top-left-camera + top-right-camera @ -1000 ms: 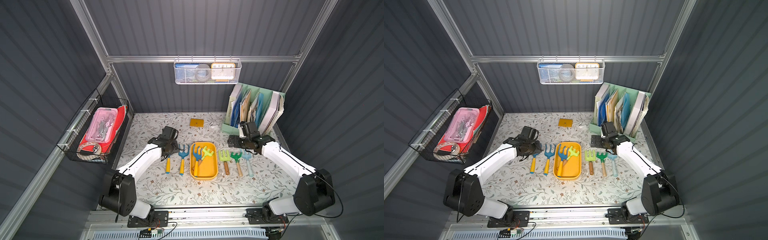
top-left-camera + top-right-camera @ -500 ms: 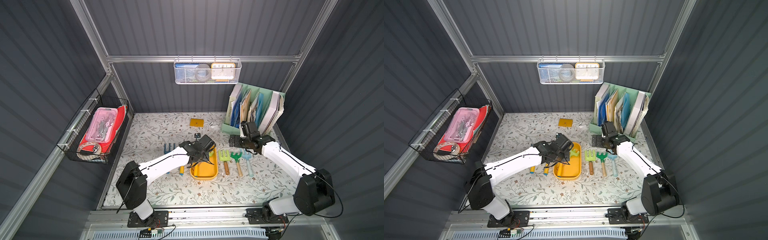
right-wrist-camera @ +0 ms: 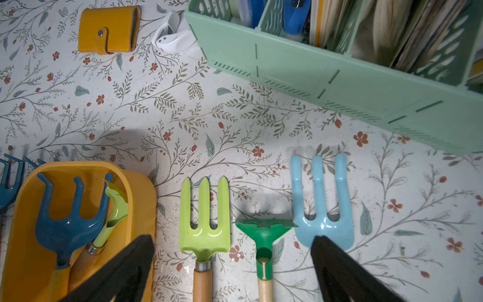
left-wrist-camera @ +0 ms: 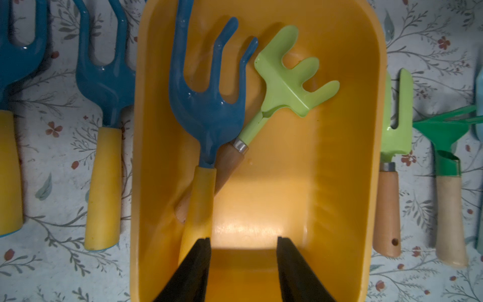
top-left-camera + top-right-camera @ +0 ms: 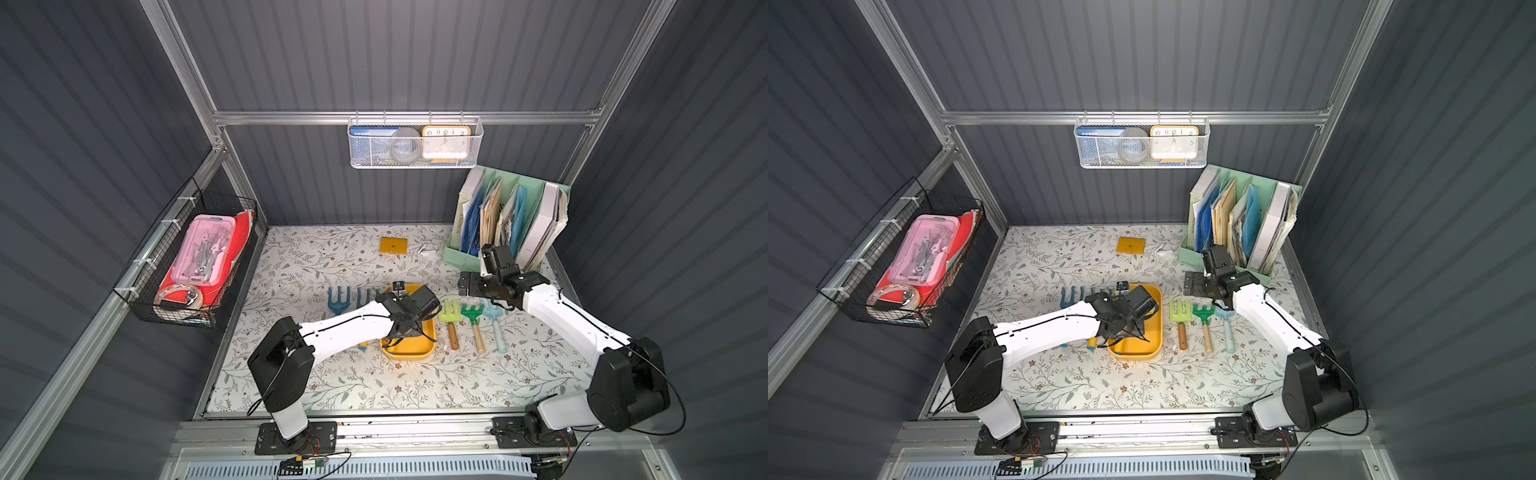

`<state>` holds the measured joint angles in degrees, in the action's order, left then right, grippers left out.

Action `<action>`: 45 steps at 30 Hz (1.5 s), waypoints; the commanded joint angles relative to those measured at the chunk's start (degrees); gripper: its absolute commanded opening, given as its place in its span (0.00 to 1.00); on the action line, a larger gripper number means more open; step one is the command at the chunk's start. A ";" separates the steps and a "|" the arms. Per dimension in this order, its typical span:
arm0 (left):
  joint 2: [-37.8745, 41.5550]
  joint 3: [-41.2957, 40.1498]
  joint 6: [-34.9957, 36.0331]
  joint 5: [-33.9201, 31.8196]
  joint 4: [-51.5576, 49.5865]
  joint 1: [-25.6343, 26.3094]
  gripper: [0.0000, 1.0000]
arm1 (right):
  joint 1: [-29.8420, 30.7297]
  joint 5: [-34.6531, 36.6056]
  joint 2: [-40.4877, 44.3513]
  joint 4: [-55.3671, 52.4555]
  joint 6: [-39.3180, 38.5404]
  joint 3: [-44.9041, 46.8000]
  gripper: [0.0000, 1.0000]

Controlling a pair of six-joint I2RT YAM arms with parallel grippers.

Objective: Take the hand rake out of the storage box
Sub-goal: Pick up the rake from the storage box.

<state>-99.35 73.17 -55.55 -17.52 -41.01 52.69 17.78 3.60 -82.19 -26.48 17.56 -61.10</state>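
The mustard-yellow storage box (image 5: 411,354) (image 4: 352,130) sits mid-table. Two tools lie inside it. One is a blue three-tined hand rake (image 4: 209,104) (image 3: 68,227) with a yellow handle. Under its neck lies a light green flat-toothed rake (image 4: 287,86) (image 3: 115,209) with a wooden handle. My left gripper (image 4: 243,239) points down into the box's near end, open, with only the box floor between its fingers. One fingertip (image 4: 202,243) is beside the end of the yellow handle. My right gripper (image 3: 232,240) (image 5: 467,284) hangs wide open over the tools right of the box.
Two blue yellow-handled tools (image 5: 338,297) (image 4: 104,86) lie left of the box. A green fork (image 5: 449,313), a dark green rake (image 5: 471,311) and a pale blue fork (image 5: 492,311) lie to its right. At the back are a mint organiser (image 5: 507,224), a yellow wallet (image 5: 392,245) and a white clip (image 5: 426,250).
My left arm has swung right, from over the blue tools beside the box to over the box itself. Its jaws have narrowed a little. The right arm has not moved.
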 commanded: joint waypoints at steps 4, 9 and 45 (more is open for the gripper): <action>-1.39 -2.31 -1.90 -1.86 -1.99 0.22 0.46 | 0.06 -0.20 0.15 0.16 0.63 0.63 0.99; -3.25 -2.66 -1.27 -1.15 -1.43 0.22 0.45 | 0.08 -0.68 0.10 0.15 0.72 0.28 0.99; -2.28 1.05 6.29 -3.22 0.63 -3.40 0.23 | 0.07 -1.27 0.10 0.13 0.88 0.89 0.99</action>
<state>-104.31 71.61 -51.35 -18.50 -39.64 49.84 17.78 2.59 -82.19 -26.50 17.61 -61.06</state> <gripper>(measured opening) 0.258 0.989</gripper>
